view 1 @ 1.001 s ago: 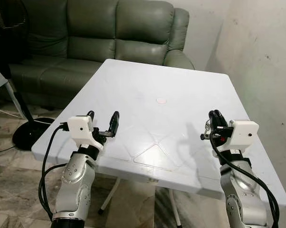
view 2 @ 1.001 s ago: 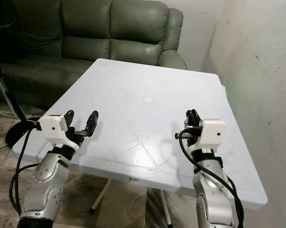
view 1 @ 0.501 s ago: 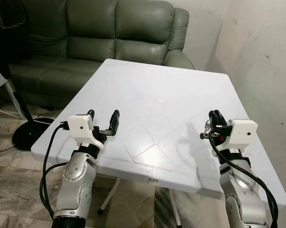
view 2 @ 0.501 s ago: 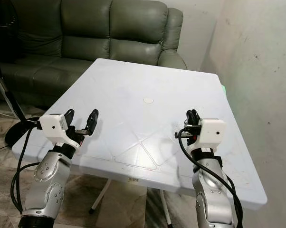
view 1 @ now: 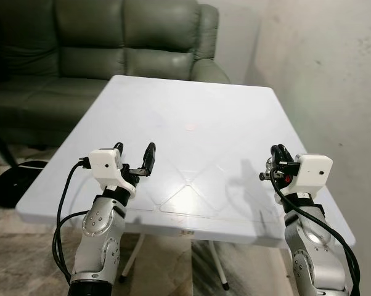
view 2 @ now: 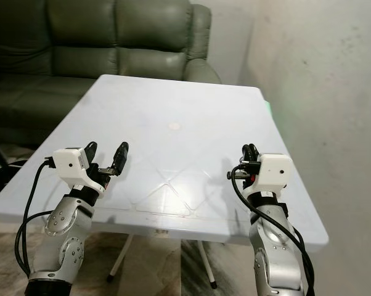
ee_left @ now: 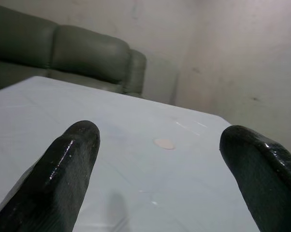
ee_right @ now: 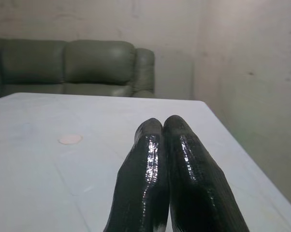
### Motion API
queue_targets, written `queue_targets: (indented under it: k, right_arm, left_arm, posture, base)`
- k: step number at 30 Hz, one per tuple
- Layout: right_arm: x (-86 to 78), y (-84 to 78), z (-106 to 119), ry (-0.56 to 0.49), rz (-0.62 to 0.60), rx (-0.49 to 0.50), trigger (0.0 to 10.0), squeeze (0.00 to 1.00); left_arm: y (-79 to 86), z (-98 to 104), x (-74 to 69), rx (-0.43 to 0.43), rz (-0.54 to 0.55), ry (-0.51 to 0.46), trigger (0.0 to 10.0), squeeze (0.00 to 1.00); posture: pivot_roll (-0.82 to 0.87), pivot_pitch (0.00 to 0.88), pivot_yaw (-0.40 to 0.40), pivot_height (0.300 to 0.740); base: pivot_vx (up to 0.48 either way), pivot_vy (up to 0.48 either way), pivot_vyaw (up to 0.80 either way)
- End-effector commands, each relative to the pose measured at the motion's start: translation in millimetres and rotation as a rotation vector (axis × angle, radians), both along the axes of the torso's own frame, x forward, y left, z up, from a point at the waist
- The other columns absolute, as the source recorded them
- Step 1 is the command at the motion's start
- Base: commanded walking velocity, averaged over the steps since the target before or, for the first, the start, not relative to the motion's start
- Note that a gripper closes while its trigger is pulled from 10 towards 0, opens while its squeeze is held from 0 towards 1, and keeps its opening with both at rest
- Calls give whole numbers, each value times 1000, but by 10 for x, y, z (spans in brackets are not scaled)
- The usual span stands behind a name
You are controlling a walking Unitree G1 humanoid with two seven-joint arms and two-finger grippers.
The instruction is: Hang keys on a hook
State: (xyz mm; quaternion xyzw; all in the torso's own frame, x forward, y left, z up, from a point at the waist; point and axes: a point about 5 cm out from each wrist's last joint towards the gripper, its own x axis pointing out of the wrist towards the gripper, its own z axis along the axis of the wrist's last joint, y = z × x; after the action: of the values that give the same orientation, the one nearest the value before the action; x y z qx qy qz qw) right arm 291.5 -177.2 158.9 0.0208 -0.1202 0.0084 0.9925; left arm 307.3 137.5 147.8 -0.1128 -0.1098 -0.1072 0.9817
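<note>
While both arms hover over the table's [view 1: 235,111] near edge, the left gripper [view 1: 134,160] has fingers spread apart near the near-left corner, and the right gripper [view 1: 276,155] has fingers pressed together, empty, near the near-right corner. A small disc [view 1: 190,127] lies mid-table. Sofa [view 1: 111,43] stands behind. Keys' whereabouts: cannot tell.

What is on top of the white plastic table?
On the white plastic table lies one small round pale disc near the middle. The left pincer, open, and the right pincer, shut, hover over its near edge. The arms hide small patches.
</note>
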Motion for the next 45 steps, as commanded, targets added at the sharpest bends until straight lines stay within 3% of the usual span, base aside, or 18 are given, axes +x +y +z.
queue_targets:
  k: [1,4,9,36,41,45]
  right_arm:
    - [-4,2,50,-13,2,-2,10000,0]
    - [-3,9,51,-12,5,-3,10000,0]
    - [-6,19,49,-9,11,-8,10000,0]
    - [-2,27,52,1,32,-30,10000,0]
    - [-2,25,56,1,33,-32,10000,0]
    - [-1,23,63,-1,33,-35,10000,0]
  left_arm:
    - [-21,15,-7,13,-1,-9,10000,0]
    - [-12,21,-6,37,12,-12,10000,0]
    - [-15,18,1,-57,8,-1,10000,0]
    - [-19,-13,10,-46,41,16,10000,0]
    - [-32,2,6,11,32,4,10000,0]
    - [-37,11,5,-98,24,4,10000,0]
  posture:
    - [-8,1,-56,740]
    - [-8,0,-56,740]
    - [-8,0,-58,740]
    - [-7,0,-70,740]
    - [-9,0,-71,740]
    - [-11,0,-71,740]
  base:
    - [0,0,-775]
    - [0,-480,-769]
    - [0,-192,-775]
    - [0,0,-775]
    - [0,-192,-775]
    - [0,-360,-775]
